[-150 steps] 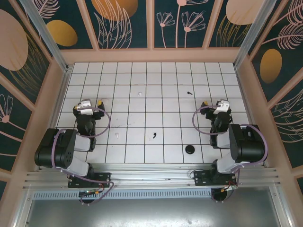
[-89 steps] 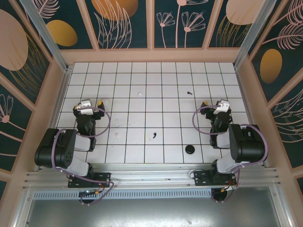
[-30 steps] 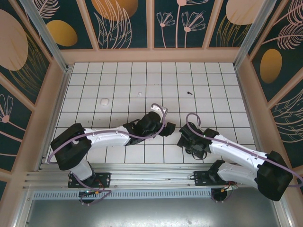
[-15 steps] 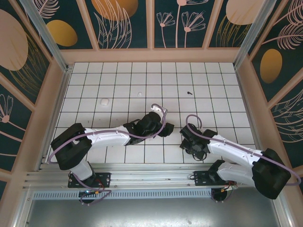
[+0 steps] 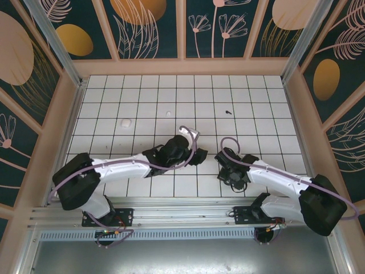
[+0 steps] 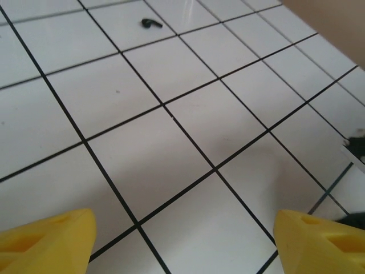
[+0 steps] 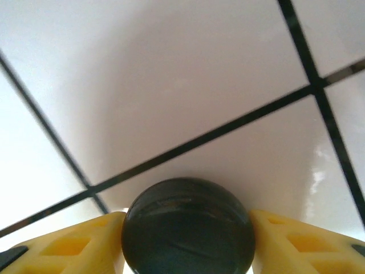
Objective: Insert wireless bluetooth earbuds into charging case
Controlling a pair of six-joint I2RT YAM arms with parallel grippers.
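Left wrist view: our left gripper (image 6: 182, 242) hangs spread and empty, left of the puck (image 7: 188, 228). A black earbud (image 6: 151, 23) lies well beyond the puck. It looks tiny, light and slick, so we'd pinch its stem. The right gripper (image 7: 187, 235) flanks the puck; whether it's pinching, we cannot tell.

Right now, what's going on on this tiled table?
The right pincer has its yellow fingers on either side of the round black case, close against it, though a firm grip isn't clear. The left pincer hovers open above bare white tiles, holding nothing. A black earbud lies loose on the tiles beyond it.
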